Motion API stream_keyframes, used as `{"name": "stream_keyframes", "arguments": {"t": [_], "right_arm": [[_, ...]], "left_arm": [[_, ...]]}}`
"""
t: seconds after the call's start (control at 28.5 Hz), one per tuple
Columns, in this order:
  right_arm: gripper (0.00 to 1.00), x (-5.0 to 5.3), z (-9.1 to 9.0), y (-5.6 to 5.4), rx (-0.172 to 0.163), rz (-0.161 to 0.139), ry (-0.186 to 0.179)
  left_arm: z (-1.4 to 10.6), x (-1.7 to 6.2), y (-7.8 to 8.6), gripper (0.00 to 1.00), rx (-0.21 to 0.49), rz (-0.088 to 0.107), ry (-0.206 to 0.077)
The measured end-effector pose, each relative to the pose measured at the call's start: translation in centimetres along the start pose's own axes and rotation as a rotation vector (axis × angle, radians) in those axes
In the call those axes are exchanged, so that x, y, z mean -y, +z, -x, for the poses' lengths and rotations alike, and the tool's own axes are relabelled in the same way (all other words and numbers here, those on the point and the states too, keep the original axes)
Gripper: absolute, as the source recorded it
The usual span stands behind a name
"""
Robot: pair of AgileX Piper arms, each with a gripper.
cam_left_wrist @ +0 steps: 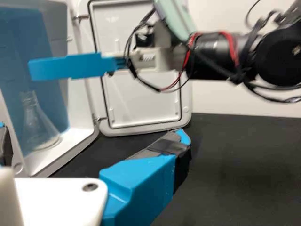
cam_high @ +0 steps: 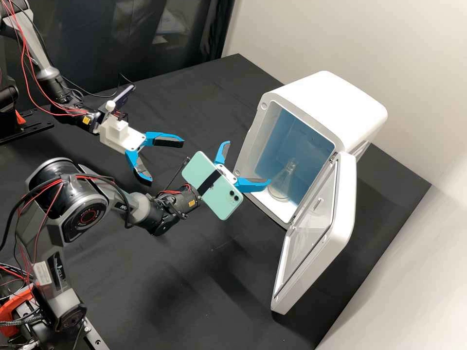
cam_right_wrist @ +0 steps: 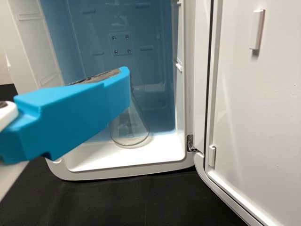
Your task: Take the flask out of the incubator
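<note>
A clear glass flask (cam_high: 284, 181) stands upright on the floor of the white incubator (cam_high: 335, 104), whose interior is blue and whose door (cam_high: 316, 228) hangs wide open. My right gripper (cam_high: 239, 168), with a green phone strapped behind it, is open just outside the opening, a short way from the flask. In the right wrist view one blue finger (cam_right_wrist: 70, 113) covers part of the flask (cam_right_wrist: 135, 129). My left gripper (cam_high: 164, 161) is open over the bench, further back from the incubator. The left wrist view shows the flask (cam_left_wrist: 36, 123) and the right gripper's finger (cam_left_wrist: 70, 66).
The open door (cam_right_wrist: 254, 117) stands close beside the right gripper's path into the chamber. The incubator sits near the bench's far right edge (cam_high: 404, 194). Bare black bench (cam_high: 194, 272) lies in front of the arms.
</note>
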Motion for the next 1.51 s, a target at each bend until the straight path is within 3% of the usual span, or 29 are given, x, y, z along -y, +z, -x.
{"name": "stream_keyframes", "arguments": {"t": [0.39,0.53,0.81,0.95,1.12,1.51], "right_arm": [[1.00,0.0,0.0,0.0,0.001,-0.006,0.001],[1.00,0.4,-0.3,0.5,-0.001,-0.008,0.014],[1.00,2.2,-2.0,2.8,0.072,-0.014,-0.026],[1.00,2.0,-3.4,3.6,0.102,-0.004,-0.001],[1.00,1.6,-4.7,4.7,0.155,-0.025,0.032],[1.00,1.0,-6.7,5.0,0.188,-0.031,0.063]], "left_arm": [[0.0,0.11,-0.6,1.00,-0.017,0.001,-0.006],[0.0,0.11,-0.6,1.00,-0.017,0.001,-0.006],[0.0,0.11,-0.6,1.00,-0.017,0.001,-0.006],[0.0,0.11,-0.6,1.00,-0.017,0.001,-0.006],[0.0,0.11,-0.6,1.00,-0.017,0.001,-0.006],[0.0,0.11,-0.6,1.00,-0.017,0.001,-0.006]]}}
